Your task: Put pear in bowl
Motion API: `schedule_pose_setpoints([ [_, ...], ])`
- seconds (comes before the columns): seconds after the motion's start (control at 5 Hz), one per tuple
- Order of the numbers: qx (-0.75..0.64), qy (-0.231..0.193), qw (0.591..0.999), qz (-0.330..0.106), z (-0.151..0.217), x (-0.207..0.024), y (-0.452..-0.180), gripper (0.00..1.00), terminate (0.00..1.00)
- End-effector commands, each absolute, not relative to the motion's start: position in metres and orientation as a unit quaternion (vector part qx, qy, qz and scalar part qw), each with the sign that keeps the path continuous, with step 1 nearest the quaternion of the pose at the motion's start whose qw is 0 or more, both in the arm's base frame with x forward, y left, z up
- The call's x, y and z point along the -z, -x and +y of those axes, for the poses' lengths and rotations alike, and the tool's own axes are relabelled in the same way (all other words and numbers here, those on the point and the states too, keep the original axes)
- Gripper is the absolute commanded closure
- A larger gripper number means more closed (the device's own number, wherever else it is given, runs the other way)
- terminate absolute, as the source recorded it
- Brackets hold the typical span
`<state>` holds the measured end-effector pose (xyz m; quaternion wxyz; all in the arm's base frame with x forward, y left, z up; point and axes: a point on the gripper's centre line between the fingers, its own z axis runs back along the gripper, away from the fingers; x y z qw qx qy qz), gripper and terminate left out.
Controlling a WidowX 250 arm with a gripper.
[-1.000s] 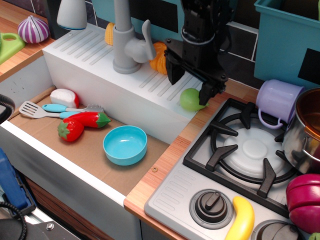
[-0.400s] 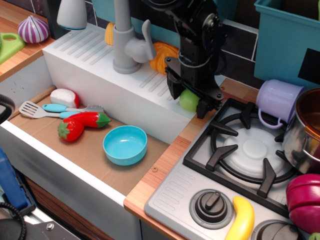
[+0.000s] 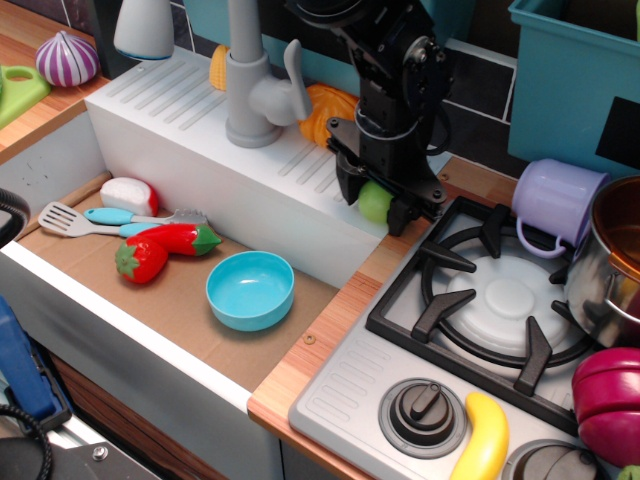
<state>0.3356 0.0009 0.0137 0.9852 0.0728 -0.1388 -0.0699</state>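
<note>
The light-green pear (image 3: pixel 376 203) rests on the white ledge at the sink's back right corner, beside the stove. My black gripper (image 3: pixel 373 206) has come down over it, with one finger on each side, and the jaws are shut against the pear. Only the pear's middle shows between the fingers. The empty turquoise bowl (image 3: pixel 250 289) sits in the sink basin, below and to the left of the gripper.
The grey faucet (image 3: pixel 256 95) and orange pumpkin (image 3: pixel 322 112) stand just left of the arm. The stove burner grate (image 3: pixel 505 300), lilac mug (image 3: pixel 555 205) and steel pot (image 3: pixel 612 270) are to the right. Toy vegetables (image 3: pixel 160 248) and a spatula (image 3: pixel 70 218) lie in the sink.
The gripper has come down over the pear and its fingers have closed in from a wide opening to both sides of it. The pear has shifted slightly left.
</note>
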Motion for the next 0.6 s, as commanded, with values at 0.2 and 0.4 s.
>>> schedule_pose_setpoints([
  [0.2, 0.025, -0.149, 0.982, -0.117, 0.012, -0.038, -0.321, 1.0, 0.0],
  [0.4, 0.025, -0.155, 0.982, -0.102, 0.031, -0.034, -0.309, 1.0, 0.0],
])
